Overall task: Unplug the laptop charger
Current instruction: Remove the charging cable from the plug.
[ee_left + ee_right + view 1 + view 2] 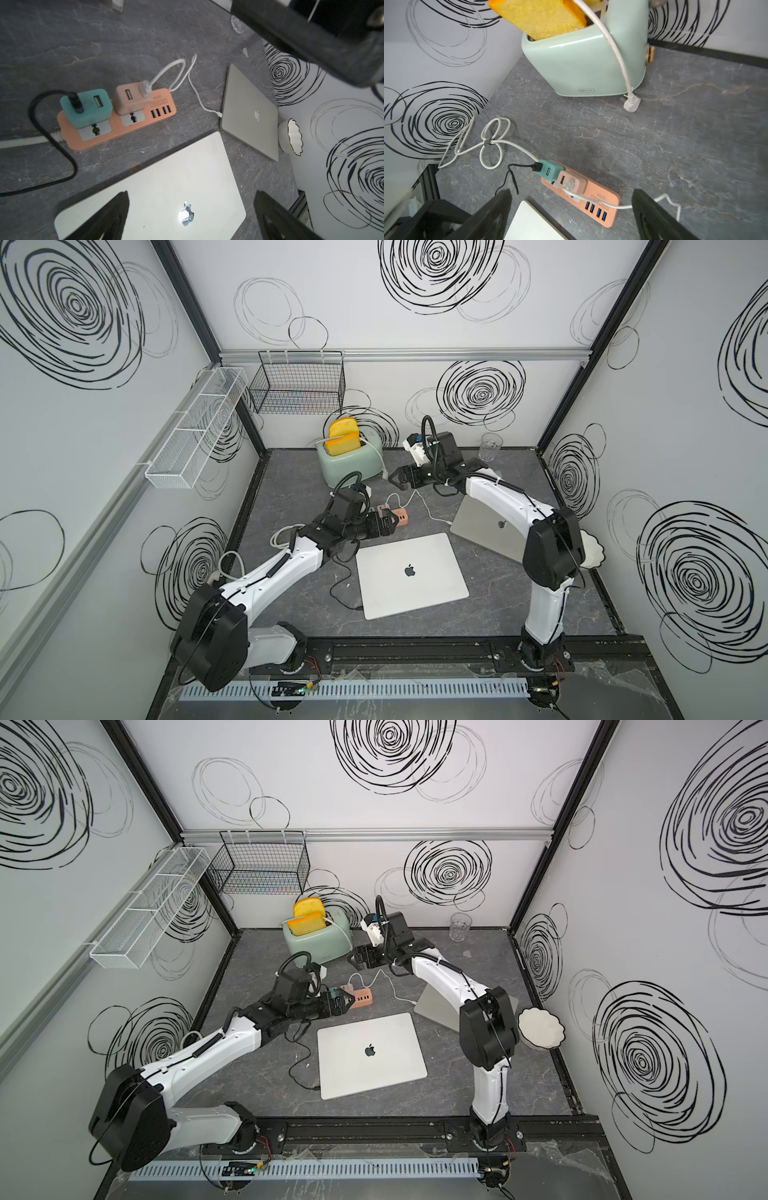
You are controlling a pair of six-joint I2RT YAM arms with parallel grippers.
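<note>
Two adapters sit plugged into the orange power strip (pixel 116 127): a teal adapter (pixel 87 110) at its cord end, carrying a black cable (pixel 32 112), and a pink adapter (pixel 131 99) just beside it, toward the strip's row of USB ports, carrying a white cable (pixel 155 76). The white cable runs from the strip to the edge of a grey laptop (pixel 249 108). A silver laptop (pixel 166 176) lies along the strip's long side. The left gripper (pixel 386 523) hovers over the strip's teal end, jaws spread wide, holding nothing. The right gripper (pixel 395 482) hangs between the strip and the mint toaster (pixel 349 462), jaws likewise wide apart and empty.
</note>
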